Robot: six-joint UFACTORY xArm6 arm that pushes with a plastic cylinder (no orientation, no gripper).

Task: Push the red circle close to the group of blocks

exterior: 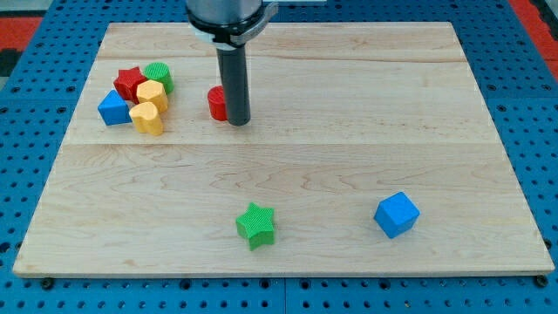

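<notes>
Tip (238, 121) touching red circle (216, 104) on its right side. No jaws: just a rod. Group of blocks (138, 97) near, left.

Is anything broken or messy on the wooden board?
Nothing looks broken or spilled. My tip sits right beside the red circle, and the green star and blue cube just lie far from the group.

A: Arm look?
B: Glossy dark grey cylindrical rod (237, 83), smooth, plain. My tip (239, 121) is flat-ended, same dark colour.
A: Above that?
B: Wider grey-black round collar (228, 19), lighter rim band underneath, top cropped.
</notes>
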